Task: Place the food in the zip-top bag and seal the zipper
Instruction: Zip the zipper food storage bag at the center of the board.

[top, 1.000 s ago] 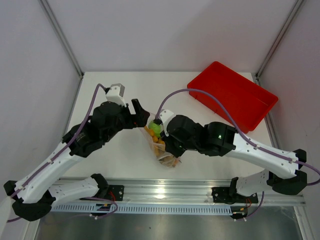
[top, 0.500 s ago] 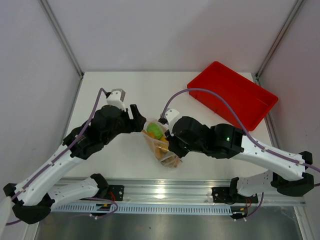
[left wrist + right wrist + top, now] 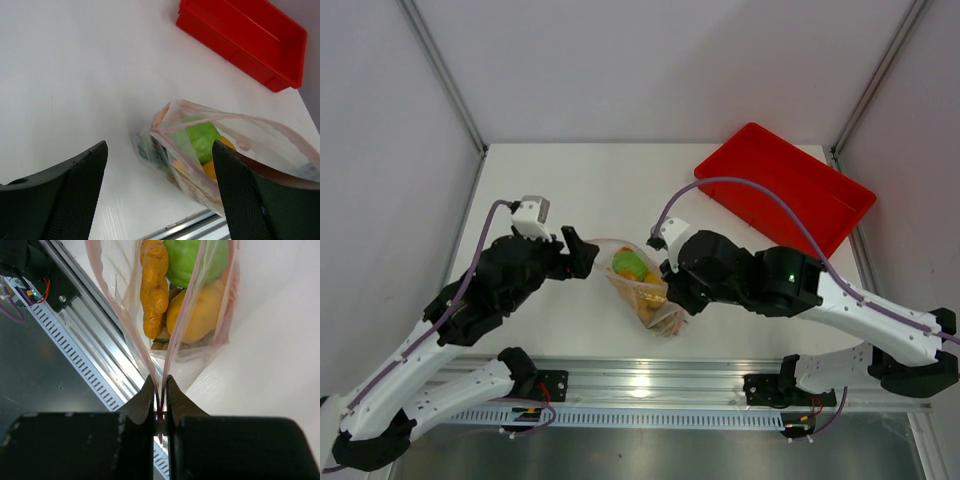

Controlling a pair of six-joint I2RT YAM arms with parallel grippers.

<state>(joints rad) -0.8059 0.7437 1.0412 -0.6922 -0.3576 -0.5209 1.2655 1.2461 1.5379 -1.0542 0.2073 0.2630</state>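
White table (image 3: 570, 190) between grey walls, with a red tray (image 3: 785, 195) at its far right corner. The bag (image 3: 642, 292) sits well apart from the tray, on the side toward the arm bases and toward the left arm. The food (image 3: 632, 268) is already inside it: a green piece on top, with orange and yellow pieces under it.

The right gripper (image 3: 160, 382) is clamped tight on one end of the zipper (image 3: 165, 367), pinching both pink strips together at the corner of the mouth nearer the tray. From that pinch the two strips spread apart, so the mouth gapes and the seal is not yet made.

The left gripper (image 3: 582, 258) is spread wide and holds nothing. It hovers just beside the bag, on the side away from the tray, and is not touching the plastic. In its wrist view the open mouth faces it, between the two fingers.

What the next move depends on is the zipper's long axis. It runs from the right gripper's pinched end up toward the loose end, which lies toward the left gripper and away from the tray. The left arm is clearly nearer that loose end, so closing probably calls for it to take that end while the right holds its end. The crinkly plastic may fold, and the food bulging at the mouth may keep the strips apart.
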